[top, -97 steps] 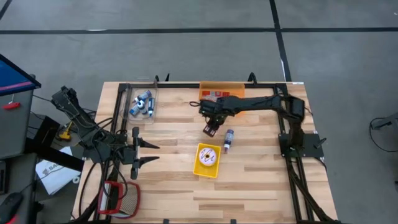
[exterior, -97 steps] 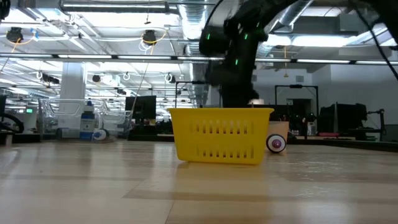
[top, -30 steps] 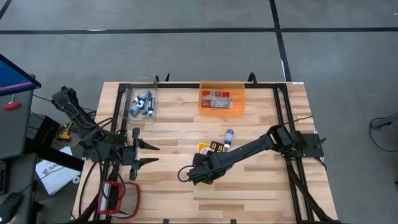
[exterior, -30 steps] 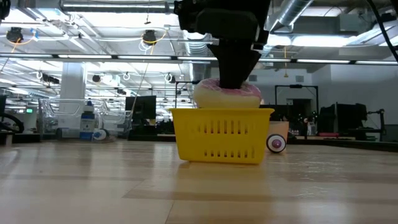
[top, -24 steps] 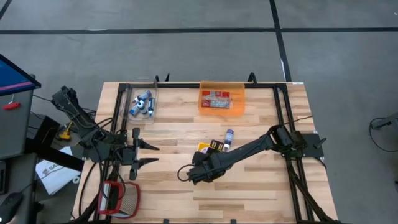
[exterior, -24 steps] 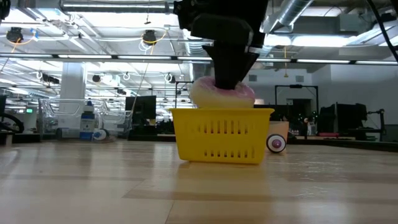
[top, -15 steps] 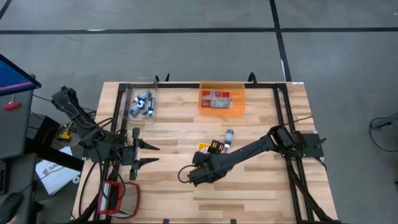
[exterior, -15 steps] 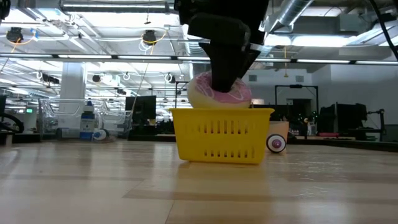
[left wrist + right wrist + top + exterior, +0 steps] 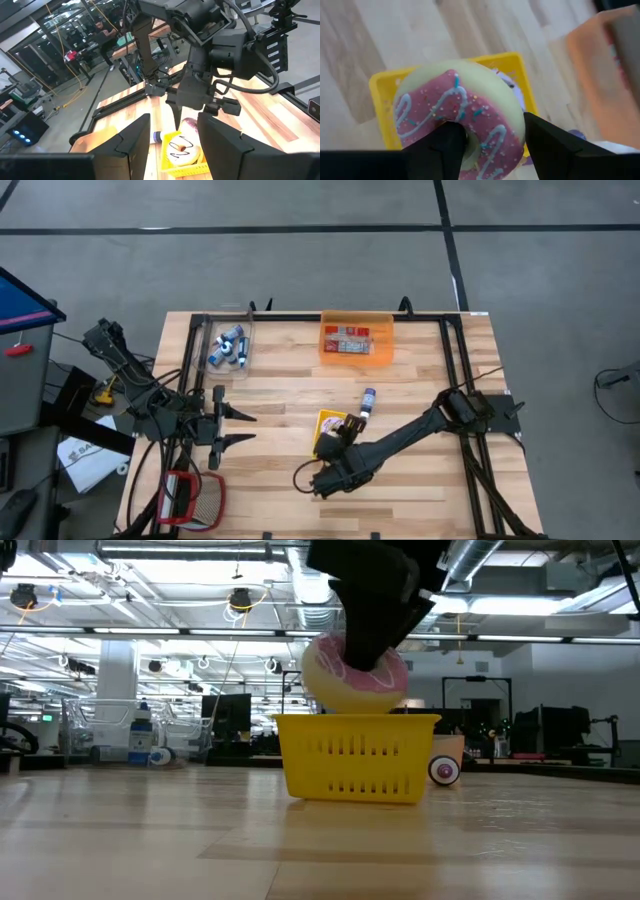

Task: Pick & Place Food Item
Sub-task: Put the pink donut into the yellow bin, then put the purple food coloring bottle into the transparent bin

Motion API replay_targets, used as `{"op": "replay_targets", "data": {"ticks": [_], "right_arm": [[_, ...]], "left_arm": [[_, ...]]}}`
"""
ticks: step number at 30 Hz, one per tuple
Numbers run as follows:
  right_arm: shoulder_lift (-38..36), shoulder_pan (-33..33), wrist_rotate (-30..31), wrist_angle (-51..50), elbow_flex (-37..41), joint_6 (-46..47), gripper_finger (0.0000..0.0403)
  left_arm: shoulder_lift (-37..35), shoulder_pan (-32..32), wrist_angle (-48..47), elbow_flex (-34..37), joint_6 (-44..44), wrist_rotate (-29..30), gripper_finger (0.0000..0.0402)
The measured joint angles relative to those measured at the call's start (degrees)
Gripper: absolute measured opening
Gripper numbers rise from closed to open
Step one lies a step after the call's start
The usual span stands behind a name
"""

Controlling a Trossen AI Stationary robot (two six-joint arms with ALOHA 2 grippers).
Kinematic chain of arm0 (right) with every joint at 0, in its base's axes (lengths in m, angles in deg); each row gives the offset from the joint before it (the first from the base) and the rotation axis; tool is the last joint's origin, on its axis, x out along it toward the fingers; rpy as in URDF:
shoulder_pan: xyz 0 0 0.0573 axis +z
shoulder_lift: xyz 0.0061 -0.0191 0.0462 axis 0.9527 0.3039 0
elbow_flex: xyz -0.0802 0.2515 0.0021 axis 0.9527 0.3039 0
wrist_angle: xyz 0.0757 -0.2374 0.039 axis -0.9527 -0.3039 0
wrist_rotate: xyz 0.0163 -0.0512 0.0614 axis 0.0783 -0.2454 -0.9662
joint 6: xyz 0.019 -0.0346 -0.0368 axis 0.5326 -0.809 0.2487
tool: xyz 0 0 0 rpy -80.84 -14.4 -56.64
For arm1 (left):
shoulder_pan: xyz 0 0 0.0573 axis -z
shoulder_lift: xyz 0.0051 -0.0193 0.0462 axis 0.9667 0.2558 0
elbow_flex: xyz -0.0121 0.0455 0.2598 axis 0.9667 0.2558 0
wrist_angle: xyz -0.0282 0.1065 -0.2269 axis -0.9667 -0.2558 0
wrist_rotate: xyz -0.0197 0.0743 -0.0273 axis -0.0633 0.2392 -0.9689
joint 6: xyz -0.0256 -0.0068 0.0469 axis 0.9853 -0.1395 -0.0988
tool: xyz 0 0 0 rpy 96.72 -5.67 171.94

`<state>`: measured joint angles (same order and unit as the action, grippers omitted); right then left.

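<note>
Donut (image 9: 352,680) raised and tilted since a second ago, above yellow basket (image 9: 356,756).
Held aloft by right gripper (image 9: 487,150), one finger through its hole; left gripper (image 9: 238,427) parked at table's left edge, part open, empty.

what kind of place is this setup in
Most likely a robotics lab or workshop in a big industrial hall. Beyond the wooden table are exposed ceiling ducts, strip lights, and rows of workbenches with monitors. The floor around it is bare concrete.
</note>
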<state>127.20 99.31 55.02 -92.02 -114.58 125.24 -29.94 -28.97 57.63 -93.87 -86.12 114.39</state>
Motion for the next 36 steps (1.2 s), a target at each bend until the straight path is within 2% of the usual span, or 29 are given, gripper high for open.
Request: {"op": "replay_targets", "data": {"ticks": [7, 10, 12, 17, 23, 30, 34, 36], "right_arm": [[1.1, 0.2, 0.7, 0.5, 0.1, 0.8, 0.0190], [1.0, 0.5, -2.1, 4.5, 2.6, 0.8, 0.0202], [1.1, 0.7, -4.1, 2.1, 2.9, 1.8, 0.0212], [1.0, 1.1, -4.6, -2.6, -1.2, 3.6, 0.0227], [1.0, 1.1, -4.0, -3.9, -5.9, 1.7, 0.0227], [0.9, 1.2, -3.8, -6.7, -6.5, 1.6, 0.0226], [0.7, 0.7, -0.2, -17.6, -6.5, 5.9, 0.0226], [0.0, 0.1, 1.4, -17.2, -5.4, 6.9, 0.0226]], "left_arm": [[0.0, 0.0, -0.1, 0.0, 0.4, 0.0, 0.0158], [0.0, 0.0, -0.1, 0.0, 0.4, 0.0, 0.0158], [0.0, 0.0, -0.1, 0.0, 0.4, 0.0, 0.0158], [0.0, 0.0, 0.0, 0.0, 0.4, -0.3, 0.0158], [0.0, 0.0, 0.0, 0.0, 0.3, -0.4, 0.0158], [0.0, 0.0, -0.1, 0.0, 0.4, -0.4, 0.0158], [0.0, 0.0, -0.2, 0.0, 0.4, -0.4, 0.0158], [0.0, 0.0, -0.2, 0.0, 0.4, -0.4, 0.0158]]}}
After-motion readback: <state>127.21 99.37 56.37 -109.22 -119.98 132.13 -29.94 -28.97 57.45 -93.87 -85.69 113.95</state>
